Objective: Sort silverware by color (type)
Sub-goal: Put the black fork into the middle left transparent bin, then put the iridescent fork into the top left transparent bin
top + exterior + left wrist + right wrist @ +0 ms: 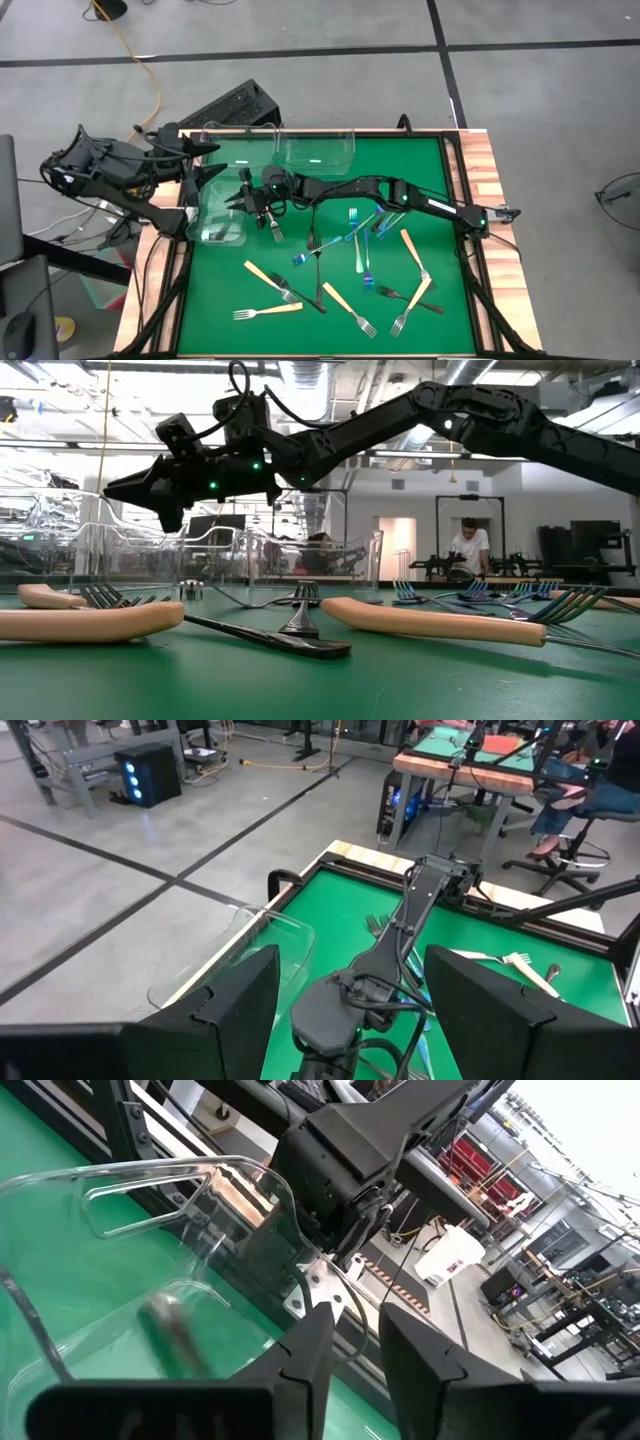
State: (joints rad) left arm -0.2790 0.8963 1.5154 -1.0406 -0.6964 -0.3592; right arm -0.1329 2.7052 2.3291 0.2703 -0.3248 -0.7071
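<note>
Tan-handled, blue-iridescent and dark forks lie scattered over the green mat, among them a tan fork [268, 312], a blue fork [330, 246] and a dark fork [316, 258]. My right gripper [355, 1318] reaches across to the table's left side. It hangs open above a clear bin [220, 212], its fingers nearly level and pointing left [118, 488]. Below the fingers, a blurred dark grey piece [172, 1328] shows inside that bin, clear of them. My left gripper [208, 162] waits open at the table's far left edge.
Two more clear bins [240, 146] [316, 150] stand along the far edge. A raised frame [470, 215] borders the mat. Most of the forks lie in the middle and near right. The right arm [400, 920] spans the mat's far half.
</note>
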